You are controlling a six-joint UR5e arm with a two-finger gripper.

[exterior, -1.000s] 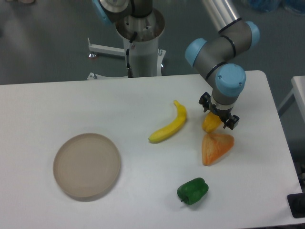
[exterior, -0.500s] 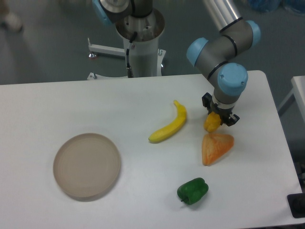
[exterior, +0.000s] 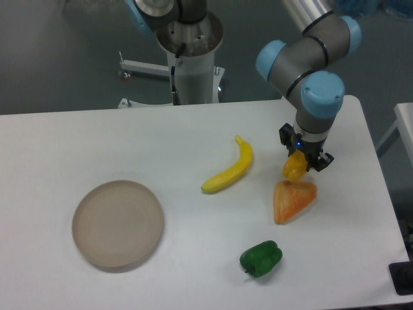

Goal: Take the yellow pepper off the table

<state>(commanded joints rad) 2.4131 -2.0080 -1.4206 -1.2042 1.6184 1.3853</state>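
Note:
The yellow pepper [exterior: 293, 169] is a small glossy orange-yellow lump held between the fingers of my gripper [exterior: 302, 159]. It hangs just above the top edge of the pale-orange wedge and seems lifted off the white table [exterior: 193, 135]. The gripper is shut on the pepper, pointing down from the blue-capped wrist at the right of the table. The top of the pepper is hidden by the fingers.
A pale-orange triangular wedge [exterior: 293, 200] lies just below the gripper. A yellow banana [exterior: 229, 169] lies to the left of it. A green pepper [exterior: 261, 258] sits near the front. A round tan plate [exterior: 117, 223] is at the left. The robot base [exterior: 190, 51] stands behind the table.
The gripper closed on the yellow pepper and has shifted right and slightly up with it; the arm's wrist moved the same way. The other objects did not move.

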